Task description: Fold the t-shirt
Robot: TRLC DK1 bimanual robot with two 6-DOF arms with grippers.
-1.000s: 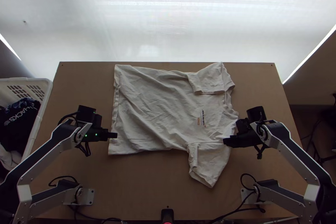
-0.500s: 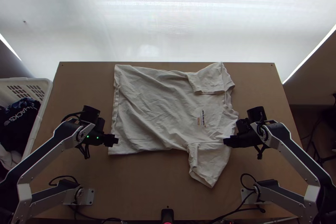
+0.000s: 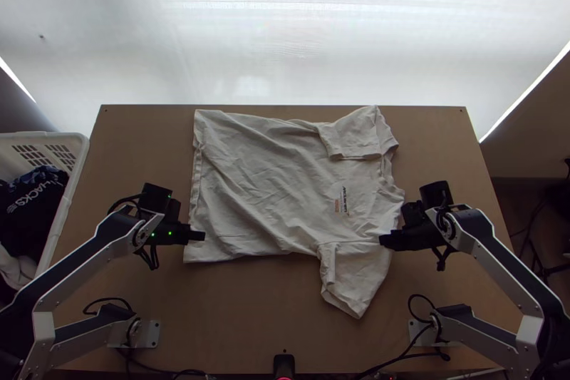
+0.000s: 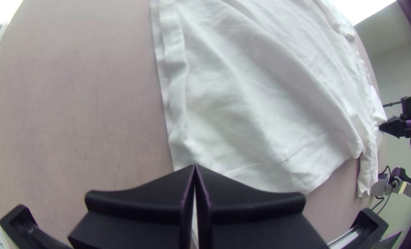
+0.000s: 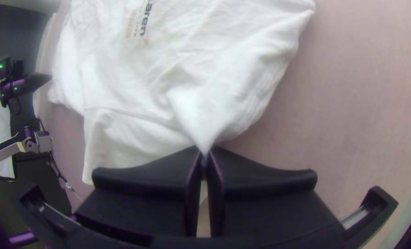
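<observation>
T-shirt (image 3: 263, 187) lies spread, wrinkled, on table (image 3: 249, 316), collar (image 3: 390, 159) toward 3 o'clock in top view; right gripper (image 3: 383, 240), at its 4 o'clock, pinches its cloth; left gripper (image 3: 202, 236), at its 8 o'clock, is closed, fingertips meeting.

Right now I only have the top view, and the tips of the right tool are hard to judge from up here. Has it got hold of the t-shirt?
Observer: Yes. In the right wrist view, the right tool pinches the t-shirt, with the cloth drawn to a peak at its tips.
Operator: And the other one, open or shut?
Observer: The left tool is shut, its tips together in the left wrist view; whether they have caught cloth, I can't tell.
</observation>
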